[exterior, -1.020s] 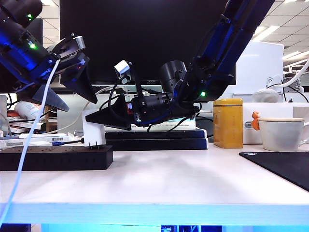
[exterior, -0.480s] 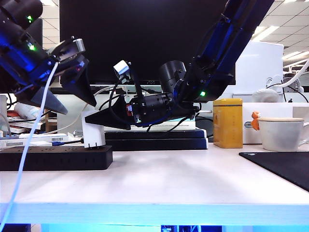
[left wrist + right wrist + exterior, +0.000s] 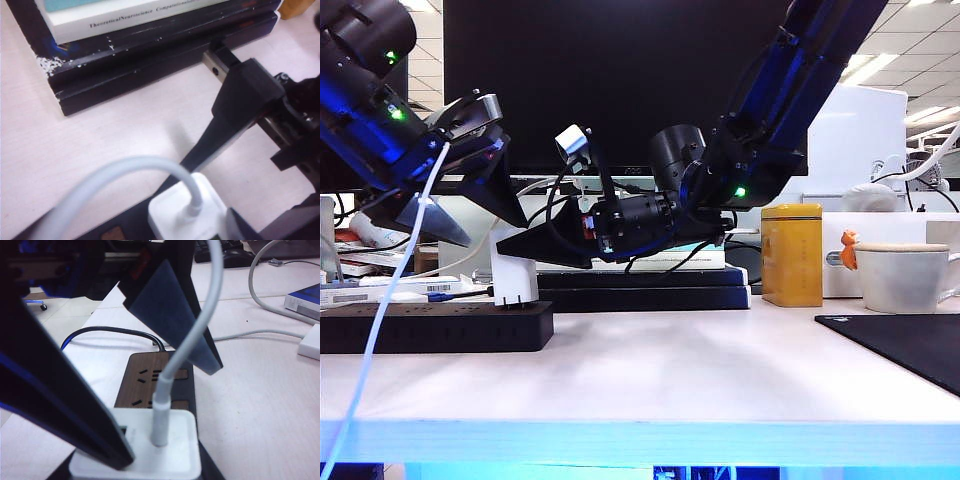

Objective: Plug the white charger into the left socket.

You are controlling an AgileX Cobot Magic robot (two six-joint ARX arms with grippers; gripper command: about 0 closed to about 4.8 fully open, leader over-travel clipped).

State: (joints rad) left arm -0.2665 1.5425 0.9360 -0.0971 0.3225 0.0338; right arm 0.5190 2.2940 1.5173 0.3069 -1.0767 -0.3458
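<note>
The charger (image 3: 514, 277) stood upright in the strip (image 3: 435, 326) on the worktop (image 3: 670, 370). The right pincer (image 3: 510, 242) pinched its top: press straight down, no tilt. The left pincer (image 3: 470, 212) hung wide above.

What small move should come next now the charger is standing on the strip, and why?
Probably press straight down with the right gripper: the white charger stands upright on the power strip, not yet fully seated, with its prongs still showing, while the open left gripper hovers above it.
</note>
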